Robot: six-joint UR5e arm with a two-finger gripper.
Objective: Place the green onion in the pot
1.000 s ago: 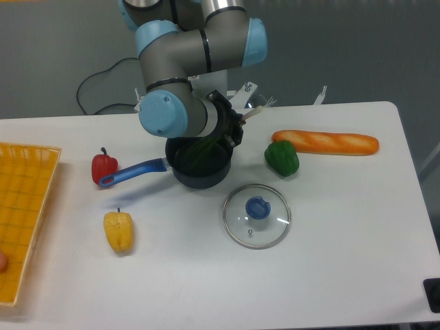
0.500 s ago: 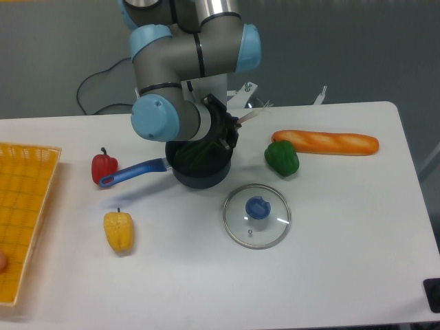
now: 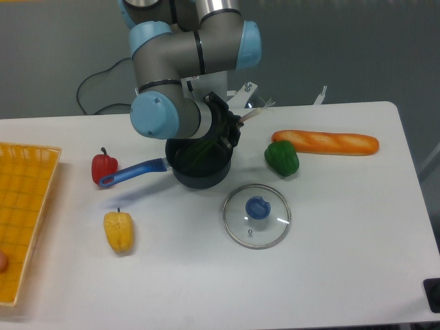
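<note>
Pot (image 3: 201,167) sat near the middle of the white bench (image 3: 330,261), its long blue handle running left toward a red pepper (image 3: 104,167). The arm's wrist hung directly over the pot's far rim, and the tool (image 3: 230,127) was largely hidden behind the wrist housing, but it still held the onion. Dark-green stalks of the green onion (image 3: 199,152) showed inside the pot, slanting up toward the tool, while its pale root end stuck out past the rim to the far right. That tilt made sense: the onion was longer than the pot was wide, so it could only go in diagonally, leaves down and root held up by the gripper. I judged the placing close to complete, with release and a clean lift remaining; snagging the stalks on the way up looked like the main risk. The glass lid (image 3: 256,215) lay just near-right of the pot, off and out of the way. A green pepper (image 3: 282,157) and a bread loaf (image 3: 325,142) lay to the right, a yellow pepper (image 3: 118,230) near-left, and a yellow basket (image 3: 24,206) at the left edge.
</note>
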